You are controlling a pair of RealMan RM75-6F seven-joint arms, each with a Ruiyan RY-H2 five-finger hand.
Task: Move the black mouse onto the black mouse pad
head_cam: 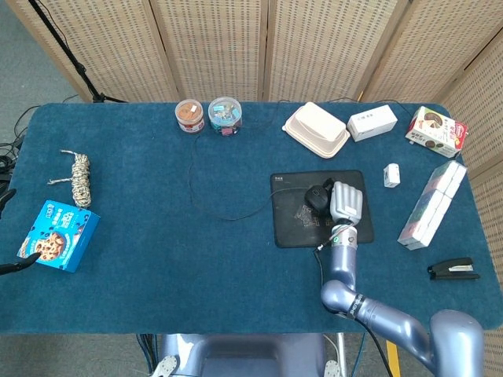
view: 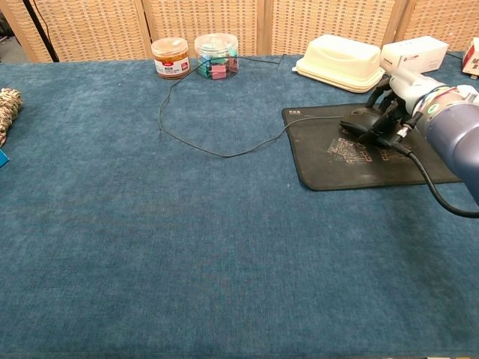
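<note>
The fingers (view: 382, 101) of the right hand (head_cam: 346, 203) were curled down over the black mouse (head_cam: 317, 197), and from where I stood it looked like a grasp, the dark tips hooked around the far end of the mouse body. And the mouse sat on the black mouse pad (head_cam: 295, 228), up in the pad's back half, well inside its edges! In the chest view it seemed to rest flat on the mat rather than hang above it, though the hand hid part of it.

So the carrying looked done, by my reckoning. What was left: let go and draw the arm away without dragging the mouse along.

The mouse cable (view: 224, 153) trailed off the pad's left edge and looped across the blue surface (head_cam: 196, 275) toward the two small jars (head_cam: 208, 115). A slack loop, so I judged no pull from it.

The left hand (head_cam: 9, 228) barely showed at the far edge, near the blue snack box (head_cam: 59, 236); it was spread, not clenched.
</note>
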